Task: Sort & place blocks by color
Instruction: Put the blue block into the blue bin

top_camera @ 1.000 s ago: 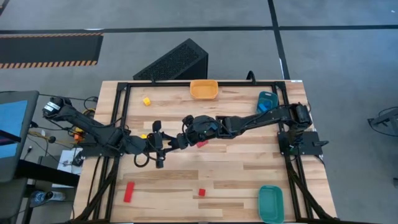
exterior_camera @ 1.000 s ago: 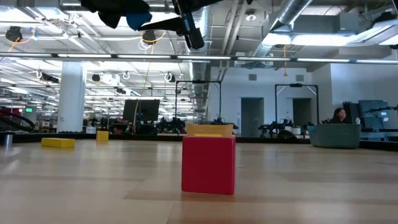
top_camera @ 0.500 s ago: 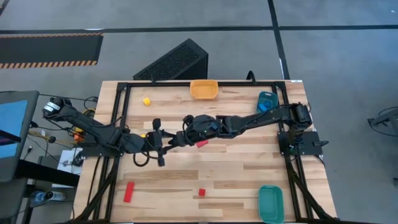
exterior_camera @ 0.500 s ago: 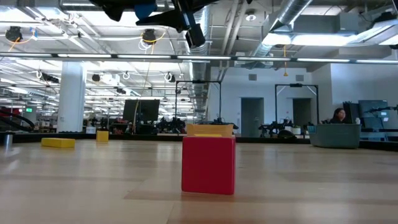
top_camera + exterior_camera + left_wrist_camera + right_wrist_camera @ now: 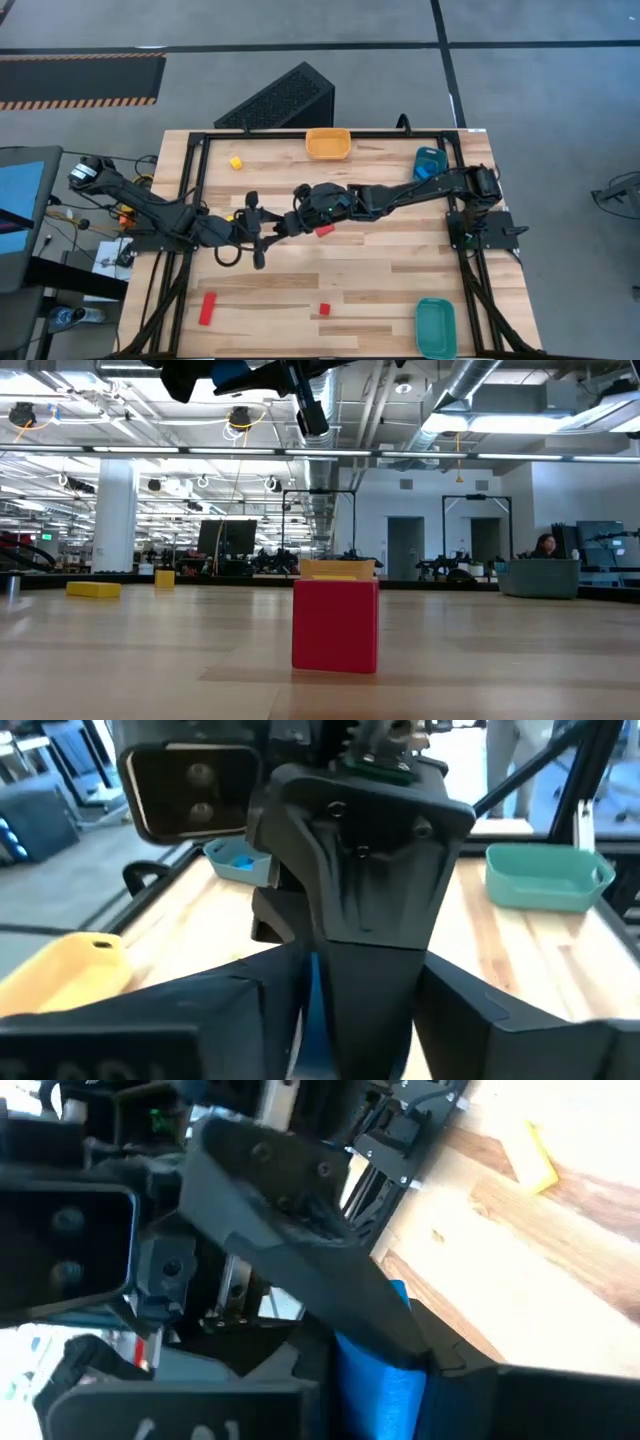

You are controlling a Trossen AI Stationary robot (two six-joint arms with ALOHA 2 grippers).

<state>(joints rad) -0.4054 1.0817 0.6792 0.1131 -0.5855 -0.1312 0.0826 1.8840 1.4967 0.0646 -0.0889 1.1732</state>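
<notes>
Nearest the counter's front edge lie a long red bar block (image 5: 207, 308), its long axis running roughly front to back with a slight tilt, and a small red cube block (image 5: 324, 310) standing square on the pale wooden slatted counter (image 5: 380, 270), with a teal plastic tray (image 5: 436, 327) off in the front right corner.

Farther in, the two dark arms meet above the middle of the counter. The left arm stretches in high from the left side, nearly level, and its left end effector (image 5: 262, 232) faces the right end effector (image 5: 302, 218), which reaches across from the right side on a long, gently bent arm. Between them sits a bright blue block (image 5: 380, 1380). Both wrist views show blue wedged between dark fingers (whose grip actually bears it I cannot tell, nor which way its long axis runs). A small red piece (image 5: 324, 230) shows just under the right arm's wrist.

Beyond that, a flat yellow bar (image 5: 231, 218) peeks out beside the left arm, a yellow cube (image 5: 236, 162) sits toward the far left, and an orange tray (image 5: 328, 144) and blue tray (image 5: 428, 160) line the far edge.
</notes>
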